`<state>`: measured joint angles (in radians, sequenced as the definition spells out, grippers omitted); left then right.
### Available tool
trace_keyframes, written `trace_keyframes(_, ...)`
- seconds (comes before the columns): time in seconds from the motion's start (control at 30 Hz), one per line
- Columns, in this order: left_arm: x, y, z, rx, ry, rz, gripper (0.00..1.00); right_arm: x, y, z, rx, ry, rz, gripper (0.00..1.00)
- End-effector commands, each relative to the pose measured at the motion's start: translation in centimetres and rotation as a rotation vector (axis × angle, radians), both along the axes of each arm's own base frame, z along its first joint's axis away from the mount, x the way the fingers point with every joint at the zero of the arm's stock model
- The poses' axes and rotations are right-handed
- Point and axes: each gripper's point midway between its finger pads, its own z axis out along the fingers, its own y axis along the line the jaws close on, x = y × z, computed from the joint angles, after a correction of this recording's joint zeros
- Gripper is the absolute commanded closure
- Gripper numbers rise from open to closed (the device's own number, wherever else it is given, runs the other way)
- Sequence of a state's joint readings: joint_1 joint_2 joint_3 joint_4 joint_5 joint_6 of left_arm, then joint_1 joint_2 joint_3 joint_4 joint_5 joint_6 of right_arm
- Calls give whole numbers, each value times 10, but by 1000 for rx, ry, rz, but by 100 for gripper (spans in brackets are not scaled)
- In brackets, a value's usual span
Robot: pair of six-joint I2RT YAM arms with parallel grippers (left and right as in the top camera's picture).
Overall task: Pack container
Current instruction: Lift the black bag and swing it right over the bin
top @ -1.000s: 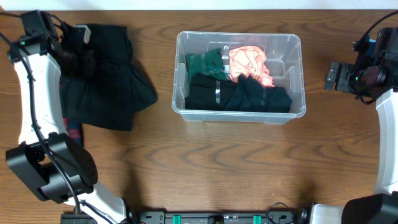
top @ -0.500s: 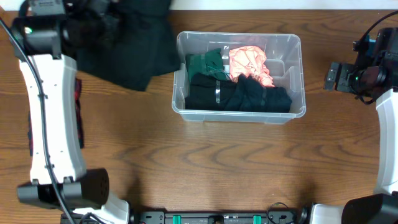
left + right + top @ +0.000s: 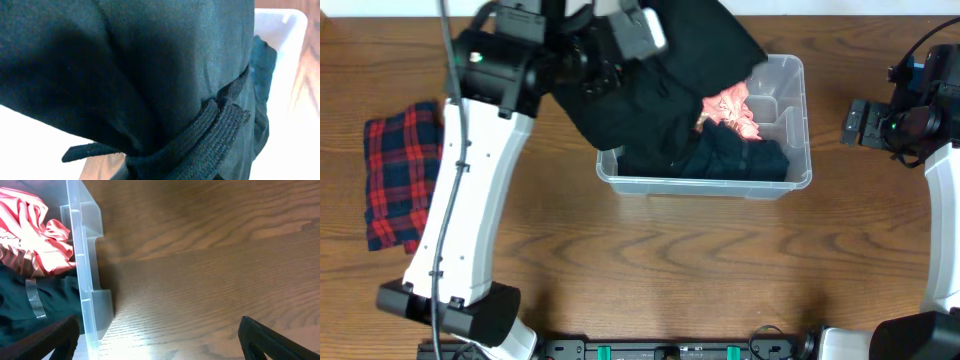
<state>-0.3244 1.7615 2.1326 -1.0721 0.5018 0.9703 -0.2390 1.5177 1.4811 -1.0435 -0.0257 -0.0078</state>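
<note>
Left gripper (image 3: 610,72) clenches a black garment (image 3: 665,95), draping it over the container (image 3: 798,120) at upper centre of the overhead frame. Right gripper (image 3: 861,122) rests spread open at right edge. Plaid cloth (image 3: 400,170) lies far left.

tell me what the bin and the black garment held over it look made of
The bin: clear, glossy hard plastic, likely; clothes show through its walls. The black garment: matte woven fabric, draping in soft folds; its belt looks like ribbed webbing.

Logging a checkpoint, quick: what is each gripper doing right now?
Left gripper: closed on the black garment.
Right gripper: open, holding nothing.
</note>
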Motion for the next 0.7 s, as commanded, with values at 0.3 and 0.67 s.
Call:
trace_keyframes(0.3,4,-46,-31,44,-6,-175,94,0,-3,0,3,-1,-17,1)
trace_keyframes(0.67,1,-67,-58,66,56,-220,94,0,-3,0,3,-1,-17,1)
